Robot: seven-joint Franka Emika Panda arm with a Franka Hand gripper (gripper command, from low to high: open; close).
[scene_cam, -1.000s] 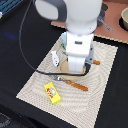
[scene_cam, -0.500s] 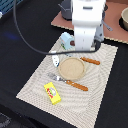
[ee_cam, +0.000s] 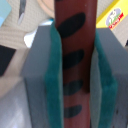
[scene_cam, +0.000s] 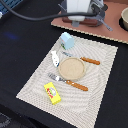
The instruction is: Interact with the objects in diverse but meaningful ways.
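Observation:
In the wrist view my gripper (ee_cam: 75,67) is shut on the dark red-brown sausage (ee_cam: 75,40), which stands lengthwise between the teal pads (ee_cam: 51,85). The exterior view shows the arm (scene_cam: 80,7) high at the back, above the placemat's far edge; its fingers are not clear there. On the woven placemat (scene_cam: 102,87) stand the pale blue carton (scene_cam: 66,40), the small white oblong piece (scene_cam: 55,58) and the yellow packet (scene_cam: 52,93). That packet also shows in the wrist view (ee_cam: 116,14).
A tan plate (scene_cam: 72,69) lies mid-mat with an orange-handled knife (scene_cam: 89,61) beyond it and an orange-handled fork (scene_cam: 70,82) in front. A brown board (scene_cam: 107,20) with a bowl (scene_cam: 124,17) sits at the back on the exterior view's right. The table is black.
The arm has risen from over the plate and pulled toward the back of the table, uncovering the plate, carton and cutlery. The things on the mat have not moved.

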